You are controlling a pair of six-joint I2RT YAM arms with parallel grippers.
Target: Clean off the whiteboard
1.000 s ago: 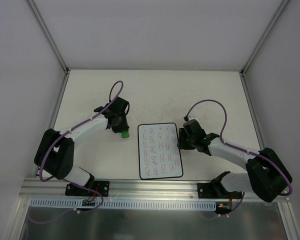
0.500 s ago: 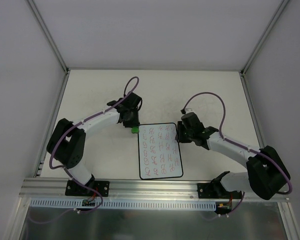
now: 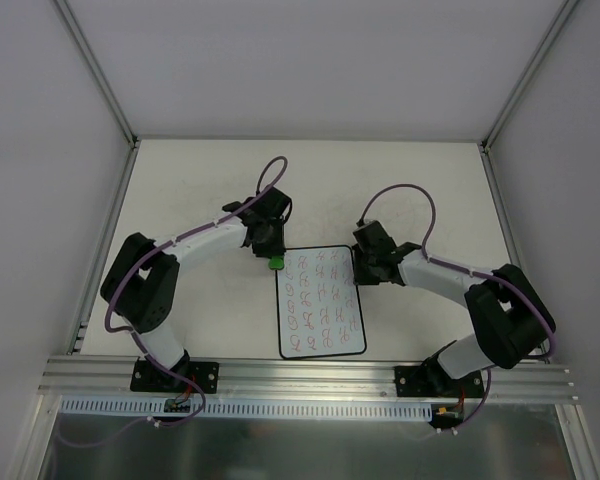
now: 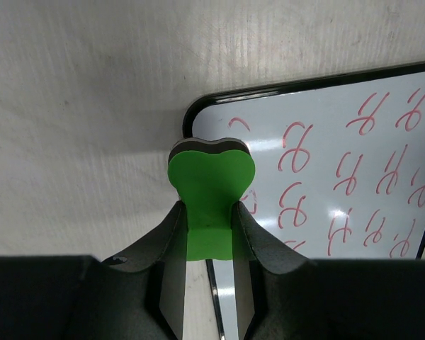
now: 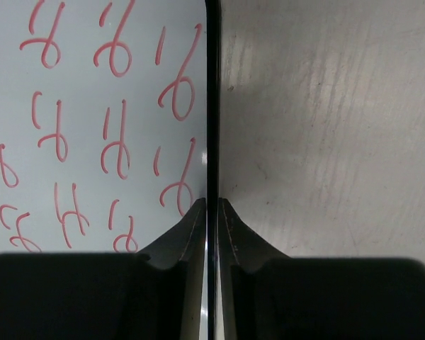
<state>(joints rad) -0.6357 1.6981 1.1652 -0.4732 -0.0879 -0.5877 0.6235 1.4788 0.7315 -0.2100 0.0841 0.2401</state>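
The whiteboard (image 3: 321, 302) lies flat on the table, its long side running front to back, covered with rows of red scribbles. My left gripper (image 3: 270, 255) is shut on the green eraser (image 3: 275, 264), which sits at the board's far left corner. In the left wrist view the eraser (image 4: 210, 173) overlaps the corner of the whiteboard (image 4: 354, 177) between my left gripper's (image 4: 210, 212) jaws. My right gripper (image 3: 364, 270) is shut at the board's right edge near the far corner. In the right wrist view my right gripper (image 5: 212, 205) straddles the black border of the whiteboard (image 5: 92, 106).
The cream tabletop (image 3: 200, 310) carries faint scratch marks. White walls enclose it at the back and both sides. A metal rail (image 3: 310, 375) with the arm bases runs along the near edge, just below the board.
My left arm has carried the eraser right, from left of the board to its far left corner. My right gripper has shifted along the board's right edge toward the far corner.
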